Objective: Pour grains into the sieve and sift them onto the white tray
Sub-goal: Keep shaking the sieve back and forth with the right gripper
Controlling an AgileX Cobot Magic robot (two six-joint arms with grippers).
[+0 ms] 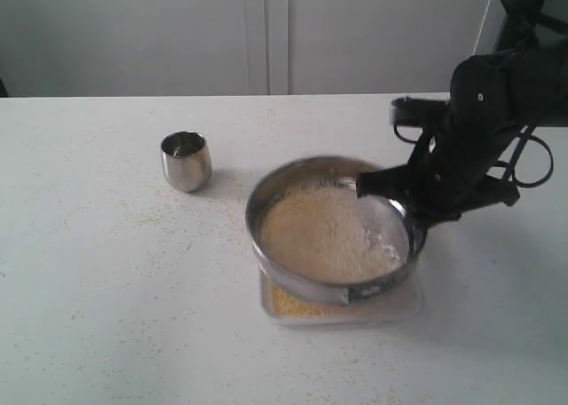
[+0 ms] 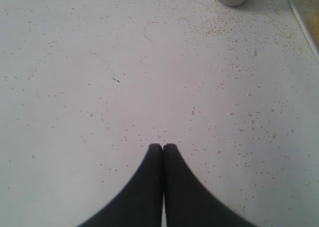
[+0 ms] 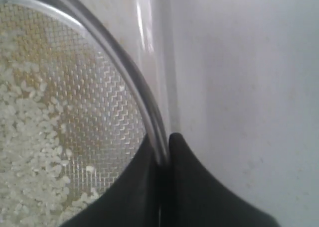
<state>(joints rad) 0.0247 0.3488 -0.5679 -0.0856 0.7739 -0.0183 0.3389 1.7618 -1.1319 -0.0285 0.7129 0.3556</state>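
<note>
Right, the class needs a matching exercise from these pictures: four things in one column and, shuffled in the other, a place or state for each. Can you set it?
Things
1. cup
2. sieve
3. tray
4. left gripper

Places or states
A. shut, holding nothing
B. beneath the sieve, yellow grains on it
C. rim clamped by the right gripper
D. stands upright, apart from the rest

Pairs: 1-D, 2-C, 3-B, 4-A

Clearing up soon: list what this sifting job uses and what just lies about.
In use: sieve, grains in it, white tray beneath, right fingers shut on the sieve's rim.
Lying about: steel cup, stray granules on the table, left fingers shut on nothing.
</note>
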